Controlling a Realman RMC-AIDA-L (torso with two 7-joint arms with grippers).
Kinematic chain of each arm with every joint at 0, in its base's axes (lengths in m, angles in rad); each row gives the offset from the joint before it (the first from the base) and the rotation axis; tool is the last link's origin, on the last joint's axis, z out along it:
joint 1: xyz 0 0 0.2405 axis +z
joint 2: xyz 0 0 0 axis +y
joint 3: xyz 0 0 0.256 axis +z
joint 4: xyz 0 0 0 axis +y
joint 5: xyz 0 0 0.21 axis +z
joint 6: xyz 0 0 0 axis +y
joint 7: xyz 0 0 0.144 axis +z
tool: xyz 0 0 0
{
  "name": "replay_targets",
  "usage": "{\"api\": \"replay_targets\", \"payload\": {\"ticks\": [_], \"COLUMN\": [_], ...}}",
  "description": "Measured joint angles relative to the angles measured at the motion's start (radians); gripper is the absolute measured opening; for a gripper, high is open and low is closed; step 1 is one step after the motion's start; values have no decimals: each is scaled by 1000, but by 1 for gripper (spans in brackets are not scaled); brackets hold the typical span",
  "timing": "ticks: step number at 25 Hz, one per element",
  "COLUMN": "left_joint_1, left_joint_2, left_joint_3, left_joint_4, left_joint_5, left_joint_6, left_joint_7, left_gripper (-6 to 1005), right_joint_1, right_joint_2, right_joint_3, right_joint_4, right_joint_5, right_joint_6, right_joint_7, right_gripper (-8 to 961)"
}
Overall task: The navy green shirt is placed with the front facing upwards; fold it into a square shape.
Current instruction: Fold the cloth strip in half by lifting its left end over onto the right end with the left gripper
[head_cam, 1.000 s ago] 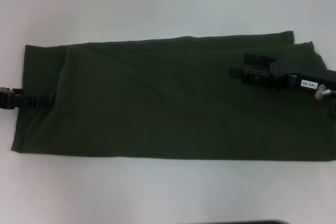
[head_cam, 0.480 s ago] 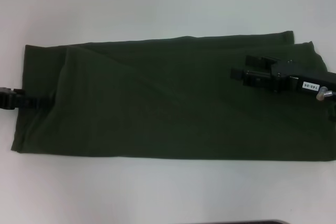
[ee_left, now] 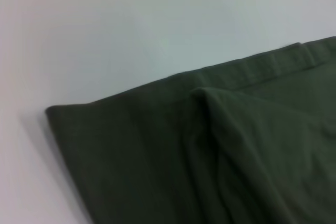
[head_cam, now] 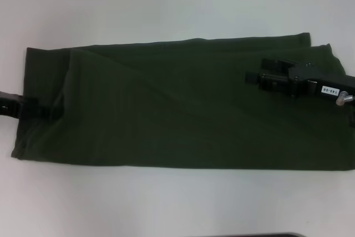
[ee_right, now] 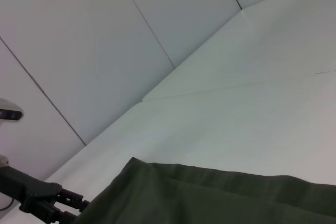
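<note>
Shirt: long folded band across the tabletop, ready for end-over-end folding.
Left gripper: frame's left edge, at the band's end; jaws open.
Right gripper: upper right, above the cloth; jaws open.

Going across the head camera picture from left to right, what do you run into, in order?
Left hand at the shirt's left edge → navy green shirt, folded into a long band across the table → right hand over the shirt's right end.

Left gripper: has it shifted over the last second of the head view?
Yes. The left gripper has slid inward from the table's left side, farther onto the navy green shirt, past its left hem; the shirt itself stays put.
</note>
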Motion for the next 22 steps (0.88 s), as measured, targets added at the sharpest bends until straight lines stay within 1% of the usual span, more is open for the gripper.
{"api": "replay_targets", "payload": {"ticks": [5, 22], "left_joint_1": [-14, -21], "left_joint_2": [-6, -14], "left_joint_3": [4, 25], "left_joint_4": [0, 1], "left_joint_5": [-1, -2], "left_joint_6": [13, 8], "left_joint_7": [7, 11], "left_gripper": [925, 841], "right_joint_1": [-2, -4], "right_joint_2": [0, 0], "right_joint_3": [1, 1], "right_joint_4": [-1, -1], "right_joint_5": [0, 0], "right_joint_6": [-1, 4], "right_joint_7": [0, 0], "right_gripper": [916, 916]}}
